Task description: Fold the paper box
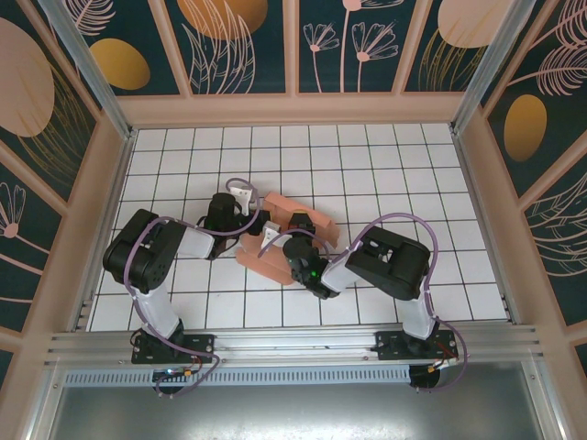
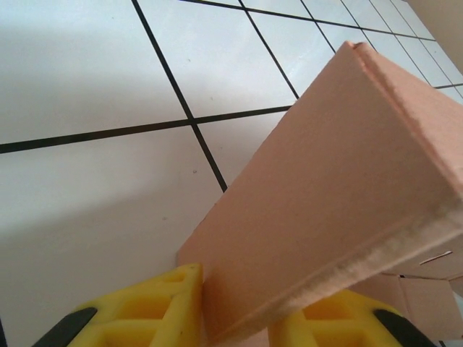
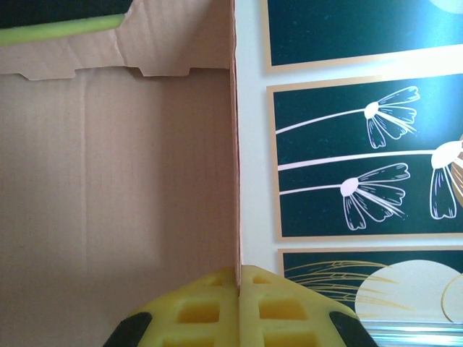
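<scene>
The salmon-pink paper box (image 1: 312, 220) lies partly folded in the middle of the tiled table, with both arms meeting over it. My left gripper (image 1: 246, 213) reaches in from the left. In the left wrist view its yellow fingers (image 2: 145, 311) straddle a raised, doubled wall of the paper box (image 2: 340, 181), and the left gripper (image 2: 239, 307) is closing on that wall. My right gripper (image 1: 273, 240) comes from the right at the near side. In the right wrist view the right gripper (image 3: 237, 278) is shut on the thin edge of a panel of the paper box (image 3: 116, 181), which stands upright.
The white tiled table (image 1: 385, 156) is fenced by patterned walls (image 1: 238, 46) on three sides. An aluminium rail (image 1: 293, 344) runs along the near edge. Purple cables loop off both arms above the box.
</scene>
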{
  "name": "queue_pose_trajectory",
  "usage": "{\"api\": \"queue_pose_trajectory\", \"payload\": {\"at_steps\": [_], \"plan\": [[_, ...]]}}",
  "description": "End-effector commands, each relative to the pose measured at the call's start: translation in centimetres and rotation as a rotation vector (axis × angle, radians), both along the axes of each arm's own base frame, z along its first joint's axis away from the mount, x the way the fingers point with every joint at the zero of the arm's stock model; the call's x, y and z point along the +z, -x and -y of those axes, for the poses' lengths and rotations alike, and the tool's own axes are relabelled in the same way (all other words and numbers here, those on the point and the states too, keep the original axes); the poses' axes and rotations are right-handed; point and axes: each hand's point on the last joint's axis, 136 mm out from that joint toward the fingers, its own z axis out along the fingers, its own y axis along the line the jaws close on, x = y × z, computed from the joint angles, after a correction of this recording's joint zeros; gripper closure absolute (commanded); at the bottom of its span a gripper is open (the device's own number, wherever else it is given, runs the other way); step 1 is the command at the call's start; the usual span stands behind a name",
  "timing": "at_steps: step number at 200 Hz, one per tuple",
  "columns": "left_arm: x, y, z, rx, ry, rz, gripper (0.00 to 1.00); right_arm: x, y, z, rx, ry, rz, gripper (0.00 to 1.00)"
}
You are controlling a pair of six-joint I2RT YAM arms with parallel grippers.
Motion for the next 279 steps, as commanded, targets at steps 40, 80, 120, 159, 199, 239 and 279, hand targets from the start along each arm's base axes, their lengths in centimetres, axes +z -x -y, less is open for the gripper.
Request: {"api": "queue_pose_trajectory", "payload": {"at_steps": [40,80,120,159,199,239,279], "plan": [[-0.3,1.0,0.4,-0.036,-0.036,0.014,0.82,-0.9,0.3,-1.8,0.039,-0.044,-0.058,1.00],[-0.1,1.1,0.1,-0.038,-0.059,0.035,0.83,-0.2,0.3,-1.7,0.037,-0.067,-0.054,0.93],[-0.2,1.0,-0.4,-0.024,-0.089,0.048,0.84,1.3,0.5,-1.9,0.045,-0.183,-0.088,0.78],[-0.6,0.8,-0.5,-0.016,-0.103,0.044,0.84,2.2,1.3,-2.3,0.090,-0.301,-0.182,0.53],[-0.8,0.7,-0.9,-0.005,-0.127,0.050,0.84,3.5,2.0,-2.4,0.116,-0.442,-0.247,0.38],[-0.7,0.5,-1.1,0.005,-0.134,0.062,0.84,5.2,2.9,-2.5,0.149,-0.566,-0.300,0.29],[-0.6,0.4,-1.3,0.019,-0.140,0.078,0.83,8.5,4.0,-2.1,0.194,-0.774,-0.327,0.26]]}}
